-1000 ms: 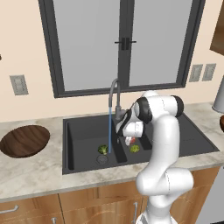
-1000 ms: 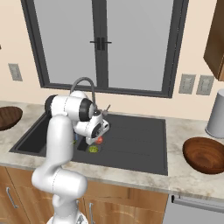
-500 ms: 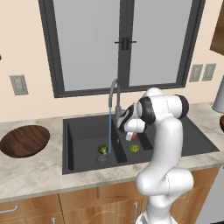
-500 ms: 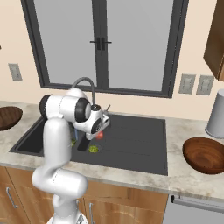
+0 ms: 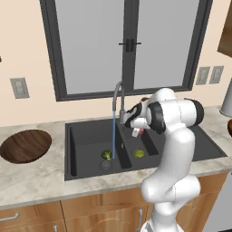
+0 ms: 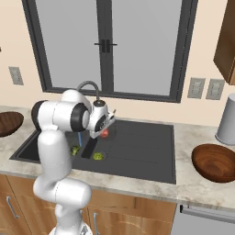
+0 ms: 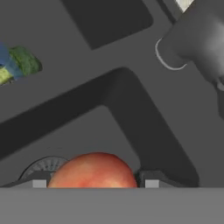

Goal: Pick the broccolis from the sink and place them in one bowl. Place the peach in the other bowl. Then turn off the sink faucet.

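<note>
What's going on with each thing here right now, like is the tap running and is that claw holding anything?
sink faucet: on, water streaming
peach: held between the jaws, lifted above the sink
gripper: shut on the peach
broccolis: both lying in the basins
bowl: empty
other bowl: empty

Marble counter [image 5: 36, 179] with black sink [image 5: 86, 141], two wooden bowls [image 5: 25, 145].

Sink [image 5: 86, 140] matt black, smooth; faucet [image 5: 118, 97] dull grey metal. Bowl at left end of counter [image 5: 25, 145] and bowl at right end [image 6: 215, 161] dark brown wood, grain visible, slight sheen; counter [image 5: 36, 179] mottled beige stone. Peach [image 7: 92, 170] smooth, soft-sheened red-orange skin; broccolis [image 5: 107, 155] [image 5: 139, 154] lumpy, rough green.
</note>
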Available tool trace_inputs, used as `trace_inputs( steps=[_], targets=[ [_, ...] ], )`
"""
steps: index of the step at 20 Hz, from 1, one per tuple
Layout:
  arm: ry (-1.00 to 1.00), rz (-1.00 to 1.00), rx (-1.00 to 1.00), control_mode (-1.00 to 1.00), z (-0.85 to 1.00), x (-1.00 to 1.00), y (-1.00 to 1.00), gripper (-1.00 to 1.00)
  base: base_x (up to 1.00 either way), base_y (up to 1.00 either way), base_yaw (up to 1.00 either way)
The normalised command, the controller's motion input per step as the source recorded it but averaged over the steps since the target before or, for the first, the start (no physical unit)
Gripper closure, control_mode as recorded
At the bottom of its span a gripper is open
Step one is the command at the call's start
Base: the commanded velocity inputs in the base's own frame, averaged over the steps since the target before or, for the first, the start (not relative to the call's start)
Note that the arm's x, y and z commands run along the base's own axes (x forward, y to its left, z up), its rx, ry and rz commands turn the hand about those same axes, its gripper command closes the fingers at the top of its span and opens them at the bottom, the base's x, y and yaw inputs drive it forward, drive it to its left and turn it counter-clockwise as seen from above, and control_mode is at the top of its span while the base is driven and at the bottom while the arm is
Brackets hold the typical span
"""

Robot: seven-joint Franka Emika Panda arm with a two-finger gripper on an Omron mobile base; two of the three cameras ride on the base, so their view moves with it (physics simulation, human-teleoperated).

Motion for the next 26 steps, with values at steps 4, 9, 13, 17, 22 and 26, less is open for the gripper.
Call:
trace_inputs(
  steps=[4,9,13,17,22,26],
  targets=[
    [-0.1,0.0,0.0,-1.0,0.55,-0.14,-0.04,1.0,0.0,0.0,0.0],
    [-0.07,0.0,0.0,-1.0,0.55,-0.17,-0.13,1.0,0.0,0.0,0.0],
    [-0.01,0.0,0.0,-1.0,0.5,-0.16,-0.23,1.0,0.0,0.0,0.0],
    [-0.01,0.0,0.0,-1.0,0.53,-0.21,-0.22,1.0,0.0,0.0,0.0],
    [0.0,-0.06,0.0,-1.0,0.48,-0.18,-0.23,1.0,0.0,0.0,0.0],
    [0.0,-0.13,0.0,-1.0,0.18,-0.16,-0.23,1.0,0.0,0.0,0.0]
  ],
)
